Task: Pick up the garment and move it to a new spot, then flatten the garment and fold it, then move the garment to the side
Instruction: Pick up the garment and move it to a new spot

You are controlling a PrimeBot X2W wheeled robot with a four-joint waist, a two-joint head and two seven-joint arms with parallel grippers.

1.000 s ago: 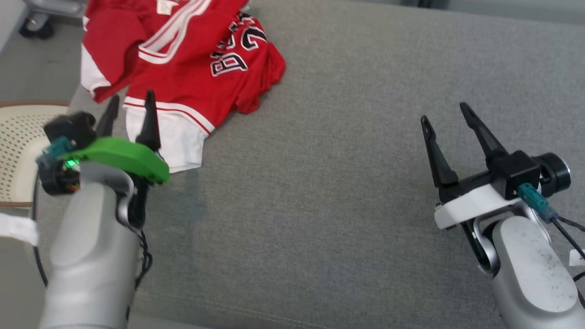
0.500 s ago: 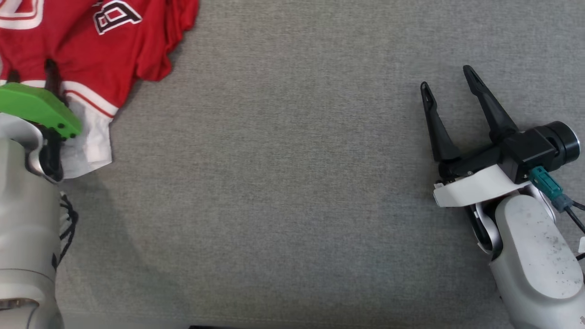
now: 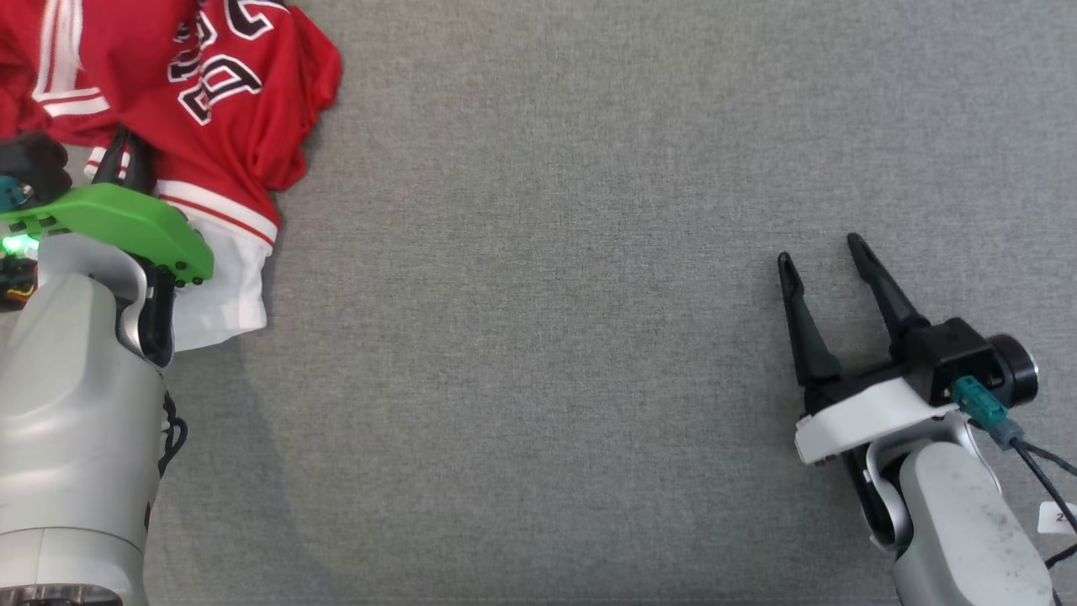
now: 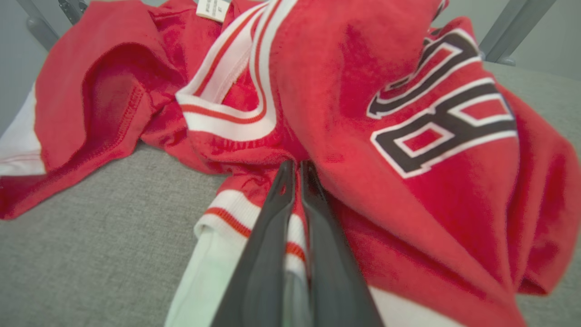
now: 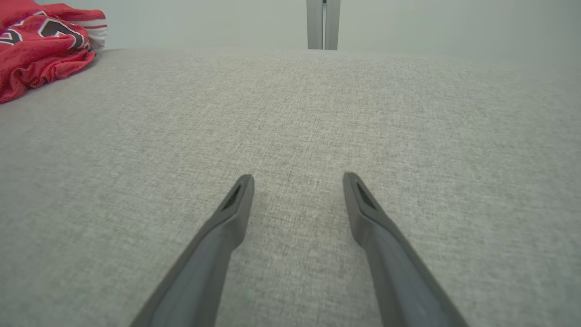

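— So, where is the red jersey (image 3: pixel 210 93) to be found?
— It is seen crumpled at the far left of the grey fabric surface (image 3: pixel 547 353). Black-and-white lettering is turned upward, and a white-edged part is spread toward the near side.
— And how is the left gripper (image 4: pixel 297 166) set?
— Its two dark fingers are pressed together, and a fold of the jersey is pinched between them, just past a white and red striped band. A white label (image 4: pixel 212 8) can be made out at the collar beyond.
— What is to be said of the right gripper (image 3: pixel 819 250)?
— Its fingers are spread apart, and nothing is held between them. It is placed at the right side, well apart from the jersey, over bare grey fabric. Whether the surface is touched cannot be told.
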